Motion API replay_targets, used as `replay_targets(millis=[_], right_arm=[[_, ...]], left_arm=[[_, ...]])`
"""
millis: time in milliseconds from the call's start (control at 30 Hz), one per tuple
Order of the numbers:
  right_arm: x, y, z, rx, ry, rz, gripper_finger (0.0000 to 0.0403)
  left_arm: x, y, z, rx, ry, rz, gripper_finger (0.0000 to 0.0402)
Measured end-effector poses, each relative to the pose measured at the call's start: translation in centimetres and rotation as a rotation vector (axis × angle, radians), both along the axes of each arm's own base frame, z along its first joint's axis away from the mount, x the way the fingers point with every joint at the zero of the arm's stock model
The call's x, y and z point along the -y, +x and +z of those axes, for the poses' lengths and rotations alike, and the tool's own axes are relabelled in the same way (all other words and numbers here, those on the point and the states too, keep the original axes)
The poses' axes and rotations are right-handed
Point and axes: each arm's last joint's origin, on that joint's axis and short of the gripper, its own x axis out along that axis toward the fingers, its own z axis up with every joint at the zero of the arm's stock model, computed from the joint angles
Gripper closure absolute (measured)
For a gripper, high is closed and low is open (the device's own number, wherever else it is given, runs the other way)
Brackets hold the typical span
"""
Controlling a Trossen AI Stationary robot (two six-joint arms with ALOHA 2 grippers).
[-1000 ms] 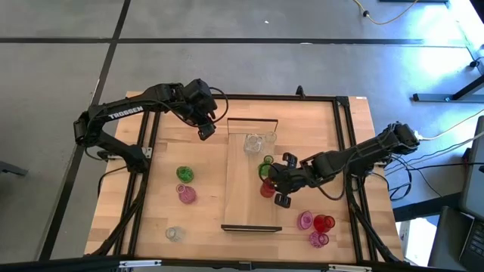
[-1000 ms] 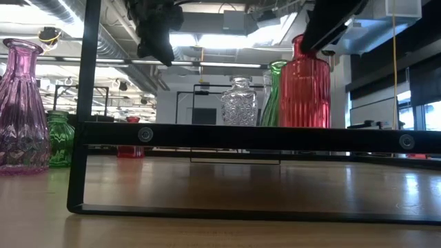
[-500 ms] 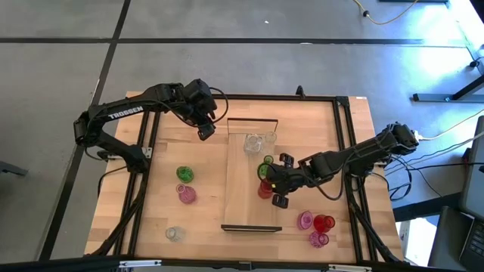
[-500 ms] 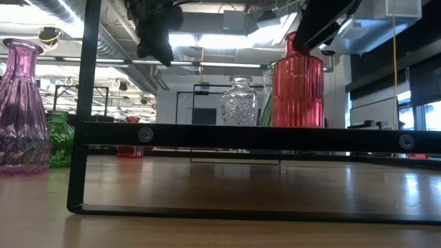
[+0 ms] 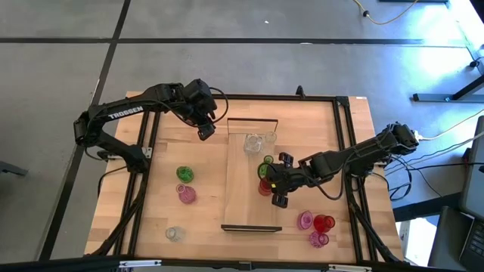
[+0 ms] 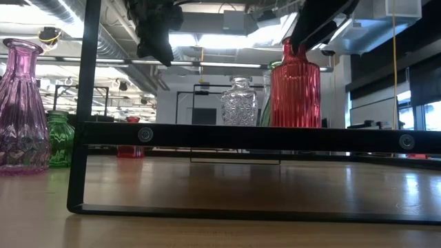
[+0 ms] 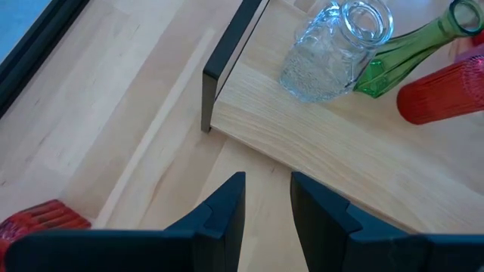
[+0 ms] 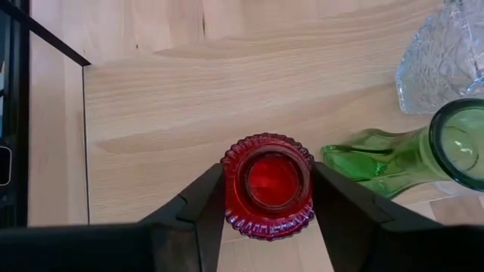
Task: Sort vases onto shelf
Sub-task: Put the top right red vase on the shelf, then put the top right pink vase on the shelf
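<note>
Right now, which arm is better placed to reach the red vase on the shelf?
Right. The right gripper is already open around the red vase on the shelf; the left gripper hangs empty beyond its far end.

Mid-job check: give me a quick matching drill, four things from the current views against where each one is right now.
Things:
1. red ribbed vase
2. clear vase
3. pink vase
4. left gripper

Places:
A. on the table left of the shelf
B. between the right gripper fingers, on the shelf
C. above the table beside the shelf's far end
D. at the shelf's far end

Pairs: 1-B, 2-D, 3-A, 4-C
</note>
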Motion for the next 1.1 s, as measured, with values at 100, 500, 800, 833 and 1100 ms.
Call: replay_targets(millis=[100, 500, 800, 833, 1100], right_arm=[[0.0, 0.0, 0.1, 0.004, 0.001, 0.000, 0.0228], [0.1, -0.6, 2.2, -0.060, -0.021, 0.017, 0.0228], [-1.9, -2.9, 1.8, -0.284, 0.152, 0.044, 0.0228], [-2.3, -3.3, 1.6, -0.306, 0.161, 0.046, 0.0228], [-5.3, -5.8, 1.2, -0.415, 0.216, -0.040, 0.0228]], left_arm=[[0.0, 0.0, 0.0, 0.000, 0.000, -0.001, 0.0301], [0.0, 0.0, 0.0, 0.000, 0.001, -0.001, 0.0301], [0.0, 0.0, 0.0, 0.000, 0.001, -0.002, 0.0301], [0.0, 0.0, 0.0, 0.000, 0.001, -0.002, 0.0301], [0.0, 0.0, 0.0, 0.001, 0.006, -0.007, 0.0301]])
